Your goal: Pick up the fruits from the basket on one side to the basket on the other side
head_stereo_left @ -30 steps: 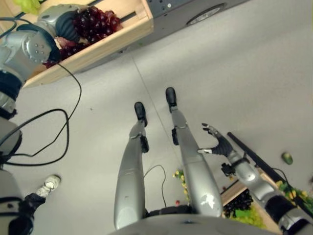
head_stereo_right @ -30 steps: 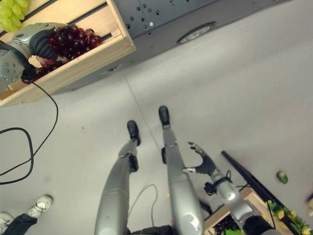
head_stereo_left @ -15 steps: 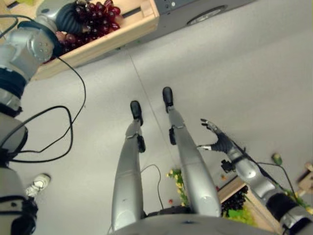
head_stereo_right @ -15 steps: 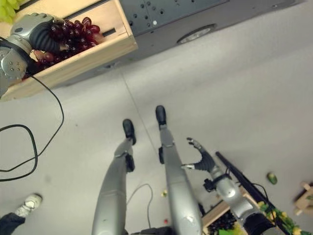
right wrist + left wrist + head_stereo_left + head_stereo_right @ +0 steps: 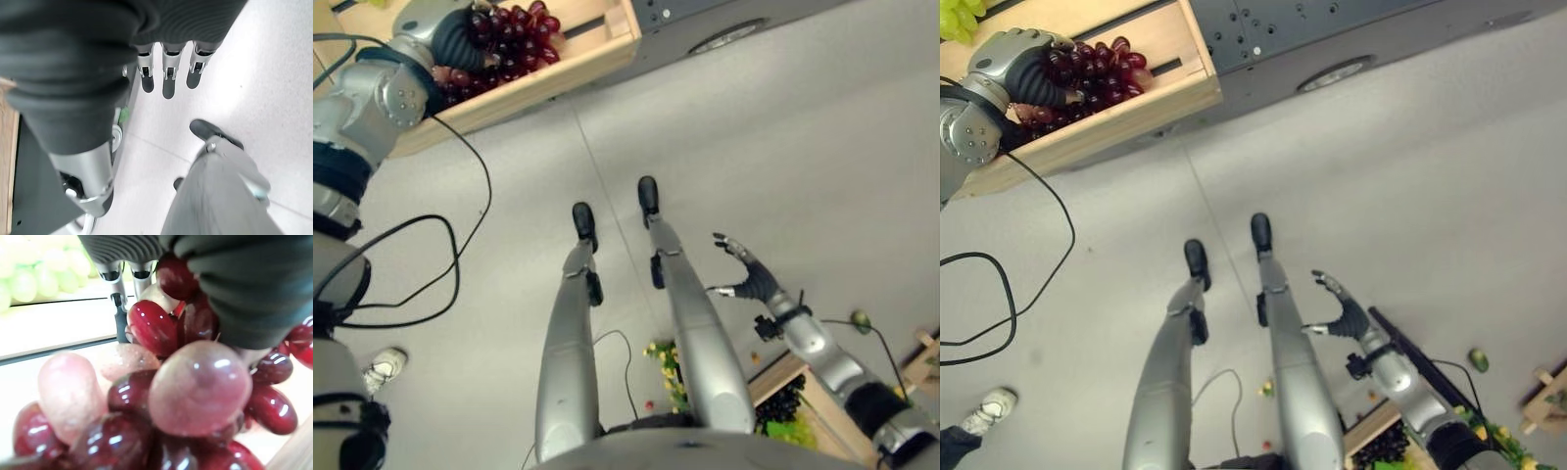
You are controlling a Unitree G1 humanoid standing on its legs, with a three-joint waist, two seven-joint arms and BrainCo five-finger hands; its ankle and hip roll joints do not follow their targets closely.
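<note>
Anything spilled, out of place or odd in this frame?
Yes. Fruit lies loose on the floor: one green fruit to the robot's right, and small yellow and red pieces beside the lower crate. Otherwise normal: the left hand is on the red grapes in the upper crate; the right hand hangs open.

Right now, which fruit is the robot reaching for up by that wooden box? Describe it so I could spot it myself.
Look at the pale wooden crate against the dark grey cabinet. Inside it lies a bunch of dark red grapes, with the robot's left hand on top of it. Its deep red colour sets it apart from the green grapes further along the crate.
</note>
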